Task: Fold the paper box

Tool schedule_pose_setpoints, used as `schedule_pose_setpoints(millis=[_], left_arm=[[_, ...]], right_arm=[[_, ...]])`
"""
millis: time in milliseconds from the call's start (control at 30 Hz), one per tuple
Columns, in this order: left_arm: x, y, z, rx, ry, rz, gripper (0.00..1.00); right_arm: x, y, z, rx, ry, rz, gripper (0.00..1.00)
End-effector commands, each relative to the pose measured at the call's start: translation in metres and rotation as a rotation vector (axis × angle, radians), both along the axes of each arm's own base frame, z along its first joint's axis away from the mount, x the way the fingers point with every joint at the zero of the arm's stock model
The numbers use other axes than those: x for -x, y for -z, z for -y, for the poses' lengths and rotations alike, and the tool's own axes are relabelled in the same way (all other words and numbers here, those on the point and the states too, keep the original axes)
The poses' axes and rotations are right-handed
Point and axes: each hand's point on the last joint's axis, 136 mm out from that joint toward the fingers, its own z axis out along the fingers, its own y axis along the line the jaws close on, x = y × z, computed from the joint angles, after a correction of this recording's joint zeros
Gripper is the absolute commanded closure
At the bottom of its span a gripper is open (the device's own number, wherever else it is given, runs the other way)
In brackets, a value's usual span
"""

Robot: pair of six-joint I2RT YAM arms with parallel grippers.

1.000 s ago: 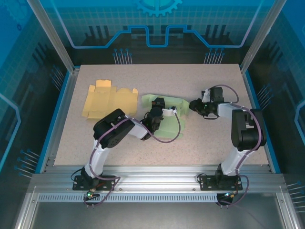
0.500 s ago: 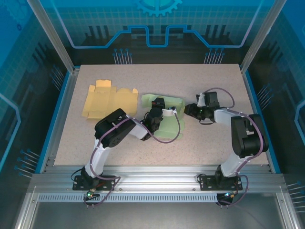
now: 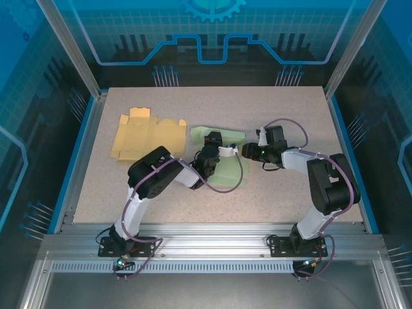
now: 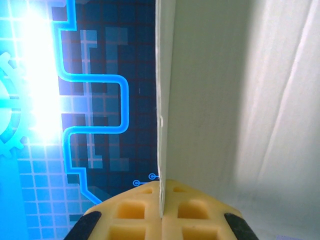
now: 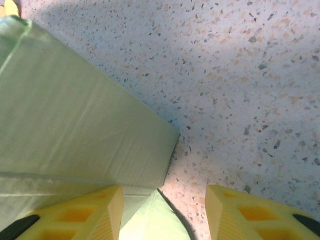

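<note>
On the speckled tabletop (image 3: 277, 193), the pale green paper box (image 3: 225, 172) lay beside a flat yellow cardboard blank (image 3: 145, 135). The left gripper (image 4: 161, 210) clamped its flap. The right gripper (image 5: 162, 210) gaped at its corner, where a skewed close might crumple the panel.

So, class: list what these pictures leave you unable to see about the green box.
Left wrist view: green box sheet, clamped in left tool, blocks its other panels.
Right wrist view: box cut off by left edge.
Top view: left arm covers the box's folds.

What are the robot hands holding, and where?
Left gripper pinches the green paper box by a thin panel's edge. Right gripper is open, holding nothing.
</note>
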Motion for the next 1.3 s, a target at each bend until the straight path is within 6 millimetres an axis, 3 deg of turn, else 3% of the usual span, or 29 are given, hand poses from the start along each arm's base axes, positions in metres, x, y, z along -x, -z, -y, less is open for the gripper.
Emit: schedule_pose_setpoints(millis=[0,533,1267], left_arm=[[0.006,0.021,0.005,-0.041,0.045,-0.046,1.0],[0.007,0.005,0.004,-0.005,0.055,-0.039,1.0],[0.019,0.012,0.015,0.003,0.117,-0.077,1.0]], right_arm=[[-0.01,-0.014,-0.012,0.033,-0.04,0.099,0.5],[0.024,-0.019,-0.004,0.038,-0.025,0.153,0.41],[-0.007,-0.011,-0.006,0.161,-0.012,0.177,0.42]])
